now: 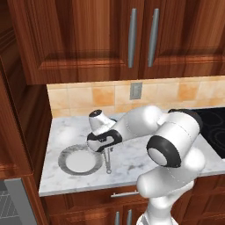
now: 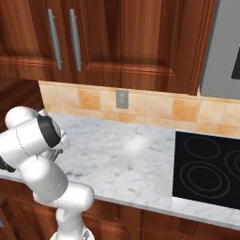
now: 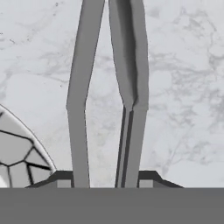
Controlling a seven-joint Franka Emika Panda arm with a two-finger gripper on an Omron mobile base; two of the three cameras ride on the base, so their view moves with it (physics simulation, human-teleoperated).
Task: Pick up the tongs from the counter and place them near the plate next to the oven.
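Gripper [image 1: 107, 150] grips tongs [image 1: 107, 161] | held roughly level | beside plate [image 1: 80, 160]

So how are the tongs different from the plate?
The tongs are long, thin and plain silver; the plate is round and wide, white inside a speckled grey rim. The tongs are in the gripper, while the plate lies flat, untouched. Both are at the marble counter, side by side.
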